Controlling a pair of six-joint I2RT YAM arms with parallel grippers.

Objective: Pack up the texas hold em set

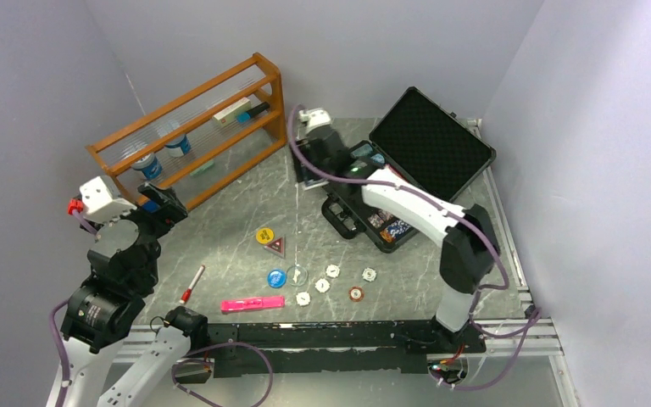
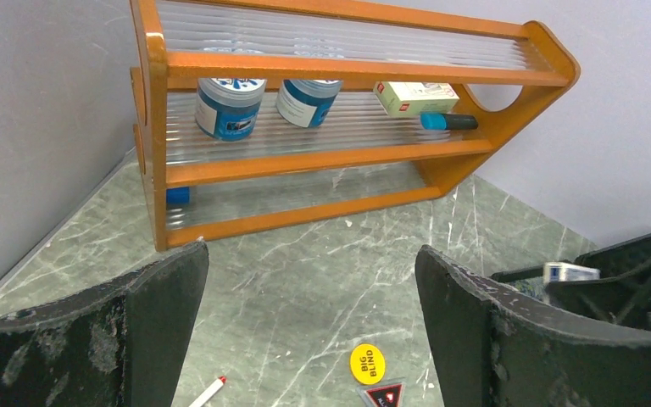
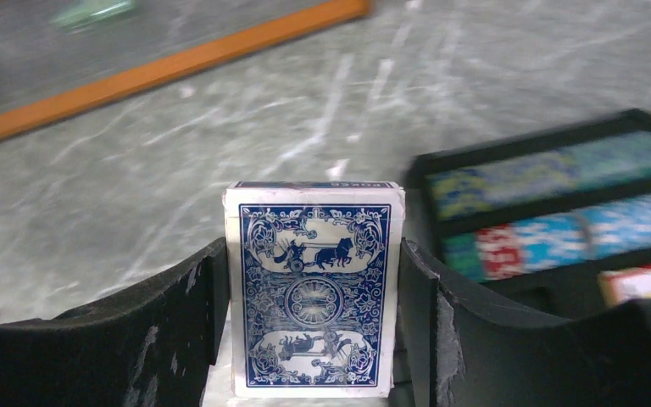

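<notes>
Find the card deck [image 3: 314,288] clamped by its two long edges between the right fingers [image 3: 161,322], standing upright with the blue back toward the wrist camera, just left of the open case [image 1: 432,140] at its far-left end. Read the left fingers [image 2: 136,331] as spread wide and empty, hanging near the left side of the desk [image 1: 220,220] in front of the wooden rack [image 1: 195,127]. Judge the step in hand as carrying the deck to a free foam slot beside the chip rows [image 3: 559,237] seated in the tray. Guard against four faults. First, slipping: grips only narrow, smooth edges, so risks a twist or a drop under any quick swing. Second, snagging: risks catching a lower corner on the tray wall through too low an approach. Third, misplacing: cannot confirm an empty slot from the blurred wrist view, so risks landing on top of the chips. Fourth, jamming: risks wedging the fingers against the foam through too deep a release. Note, loose on the desk near the middle and outside the case, the yellow button [image 1: 264,235], blue button [image 1: 276,276], white discs [image 1: 322,286] and one loose chip [image 1: 354,293]. Exclude the pink marker [image 1: 253,303] and the red-tipped pen [image 1: 192,284] from packing; beware of sweeping them in with the discs, given such close spacing.
</notes>
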